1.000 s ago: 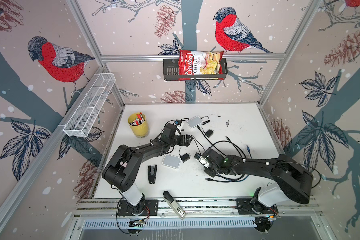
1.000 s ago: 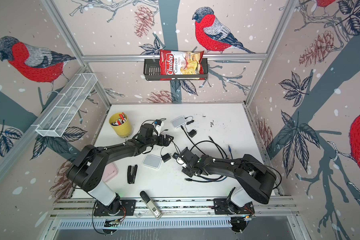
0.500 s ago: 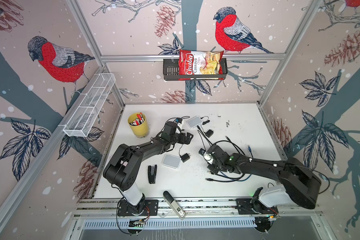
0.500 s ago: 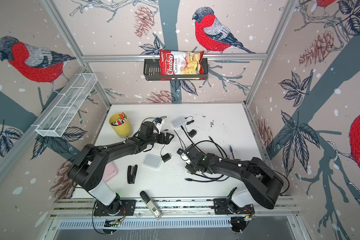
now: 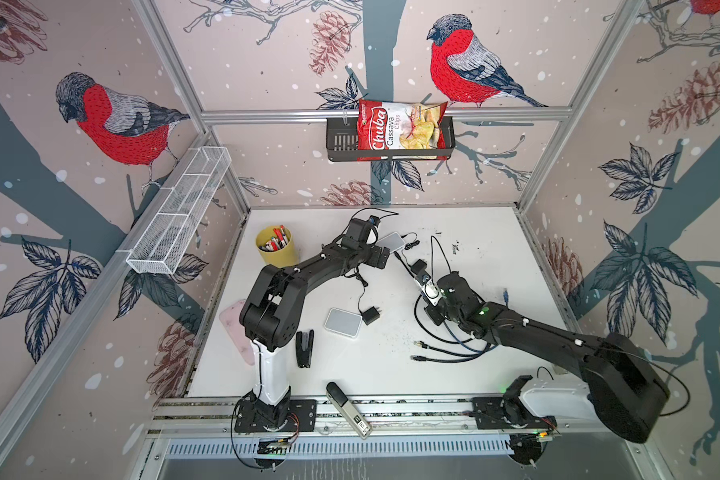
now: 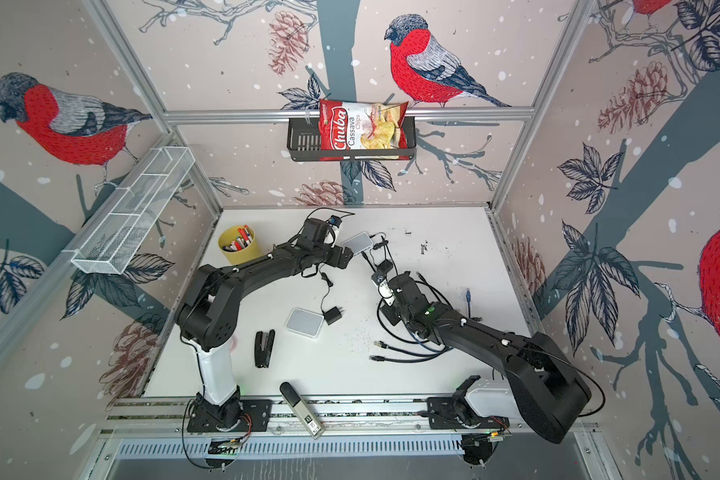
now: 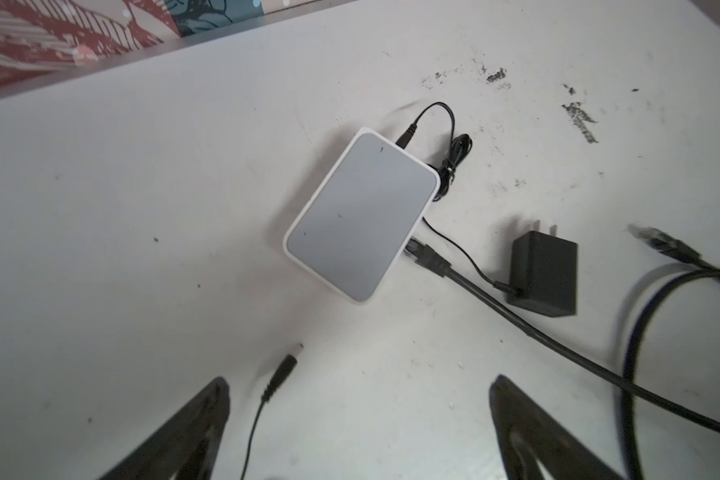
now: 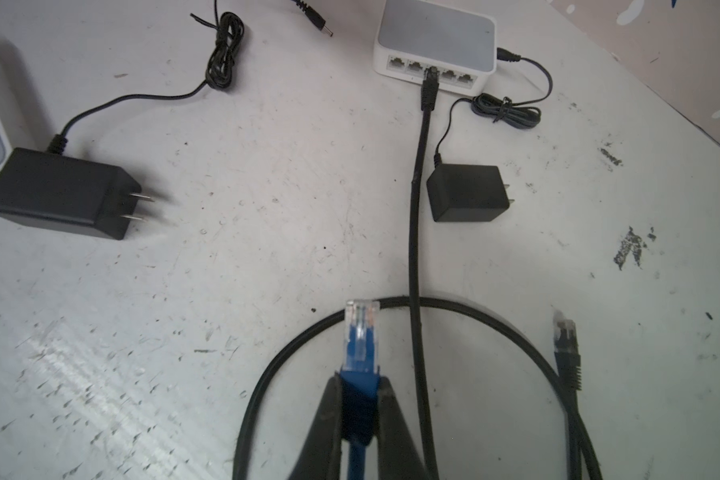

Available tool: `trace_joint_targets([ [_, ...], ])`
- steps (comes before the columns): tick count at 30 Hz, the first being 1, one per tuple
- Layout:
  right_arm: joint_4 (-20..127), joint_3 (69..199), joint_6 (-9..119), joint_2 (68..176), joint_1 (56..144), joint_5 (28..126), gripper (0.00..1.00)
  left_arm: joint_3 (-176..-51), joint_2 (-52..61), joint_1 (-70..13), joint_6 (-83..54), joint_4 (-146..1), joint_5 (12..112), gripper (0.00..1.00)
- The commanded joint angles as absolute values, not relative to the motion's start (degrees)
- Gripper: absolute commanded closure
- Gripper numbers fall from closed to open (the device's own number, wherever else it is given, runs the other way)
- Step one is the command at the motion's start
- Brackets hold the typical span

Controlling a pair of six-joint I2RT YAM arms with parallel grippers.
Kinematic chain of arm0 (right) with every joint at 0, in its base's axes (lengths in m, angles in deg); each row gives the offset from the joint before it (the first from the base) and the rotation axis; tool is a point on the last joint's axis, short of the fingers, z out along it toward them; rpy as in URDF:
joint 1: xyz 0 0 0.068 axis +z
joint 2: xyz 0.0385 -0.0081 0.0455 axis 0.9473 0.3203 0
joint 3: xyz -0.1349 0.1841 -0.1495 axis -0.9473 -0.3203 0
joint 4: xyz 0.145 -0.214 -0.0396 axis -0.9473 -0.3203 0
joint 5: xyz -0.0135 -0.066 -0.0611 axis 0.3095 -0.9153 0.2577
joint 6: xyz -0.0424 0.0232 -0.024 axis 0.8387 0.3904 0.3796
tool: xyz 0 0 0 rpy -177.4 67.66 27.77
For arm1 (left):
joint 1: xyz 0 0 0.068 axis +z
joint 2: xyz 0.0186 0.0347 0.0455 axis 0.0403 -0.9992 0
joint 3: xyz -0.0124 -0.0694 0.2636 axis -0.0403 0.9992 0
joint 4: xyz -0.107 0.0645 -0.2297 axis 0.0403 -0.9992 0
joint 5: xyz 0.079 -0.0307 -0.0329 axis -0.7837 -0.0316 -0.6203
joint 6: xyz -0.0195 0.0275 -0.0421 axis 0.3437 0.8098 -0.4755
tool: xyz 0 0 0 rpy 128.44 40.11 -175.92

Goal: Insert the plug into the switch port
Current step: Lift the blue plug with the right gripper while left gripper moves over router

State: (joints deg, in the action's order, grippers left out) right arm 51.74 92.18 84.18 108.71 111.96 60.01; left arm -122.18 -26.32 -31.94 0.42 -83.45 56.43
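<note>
My right gripper (image 8: 358,380) is shut on the blue boot of a network plug (image 8: 362,336), whose clear tip points toward the white switch (image 8: 435,45) farther off. The switch's side shows a row of ports (image 8: 395,63); a black cable's plug (image 8: 431,83) sits in a middle one. In both top views the right gripper (image 5: 420,276) (image 6: 378,277) hangs a short way in front of that switch (image 5: 391,241) (image 6: 359,242). My left gripper (image 7: 358,388) (image 5: 381,259) stands open beside the switch (image 7: 360,212), holding nothing; a loose barrel plug (image 7: 283,372) lies between its fingers on the table.
A second switch (image 5: 344,322) and a black adapter (image 5: 370,314) lie mid-table. Another adapter (image 8: 466,193) sits right of the black cable. Loops of black cable (image 5: 441,353) lie under the right arm. A yellow pen cup (image 5: 276,247) and stapler (image 5: 304,343) stand left.
My right arm has carried the blue plug toward the back of the table, nearer the far switch. The left gripper has shifted slightly backward and stays open.
</note>
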Motion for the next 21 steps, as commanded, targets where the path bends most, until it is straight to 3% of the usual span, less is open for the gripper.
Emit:
trace_joint_targets([
  [1, 53.41, 92.4, 82.18, 109.68, 110.34, 60.2, 0.94, -127.39, -29.98, -32.36, 8.17, -91.04, 50.92, 0.04],
  [10, 55.59, 90.71, 82.06, 110.75, 108.94, 62.39, 0.94, -137.6, -37.75, -32.37, 22.47, -94.6, 50.56, 0.04],
  [21, 56.84, 89.02, 82.0, 109.43, 107.97, 64.06, 0.94, -148.47, -45.46, -32.25, 28.37, -98.96, 55.23, 0.04],
])
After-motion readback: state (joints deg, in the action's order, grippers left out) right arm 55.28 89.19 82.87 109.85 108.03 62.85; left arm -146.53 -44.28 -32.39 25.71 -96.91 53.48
